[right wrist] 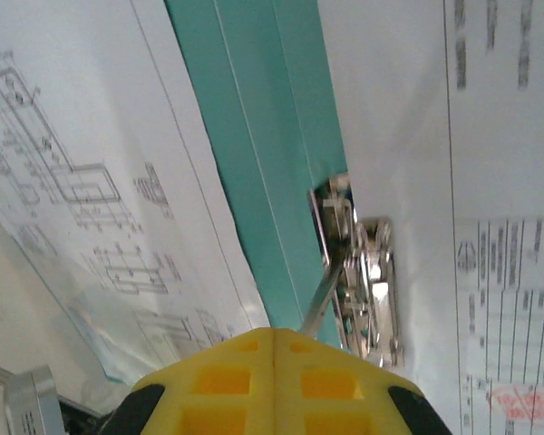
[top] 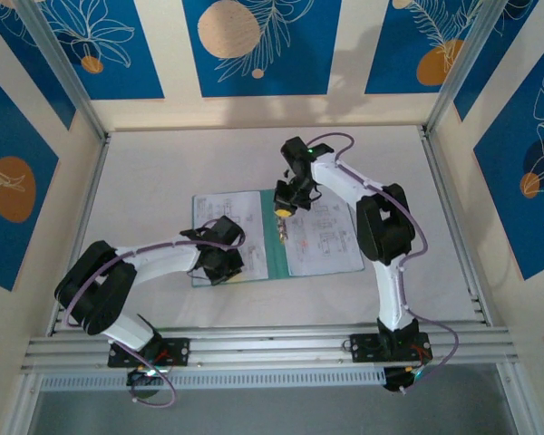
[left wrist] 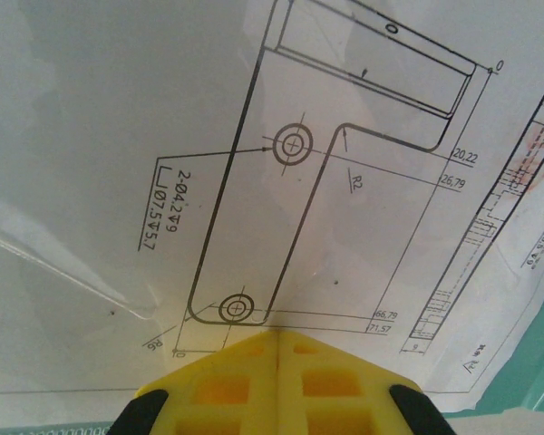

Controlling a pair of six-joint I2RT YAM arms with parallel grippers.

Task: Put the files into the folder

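Top view: found the folder (top: 274,258) lying open with the files (top: 325,243) spread across both covers; saw the left gripper (top: 221,261) closed over the left sheet, the right gripper (top: 281,211) closed over its middle.
Left wrist: saw closed fingers (left wrist: 227,390), a drawing sheet directly ahead.
Right wrist: saw closed fingers (right wrist: 227,381), the clip (right wrist: 363,281) just ahead-right, green spine (right wrist: 254,136) ahead.

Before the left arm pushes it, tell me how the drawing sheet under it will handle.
Probably floppy: the sheet looks thin and lies flat on the folder. Likely light, so a push may buckle it. Its glossy sheen suggests the shut left gripper could slip.
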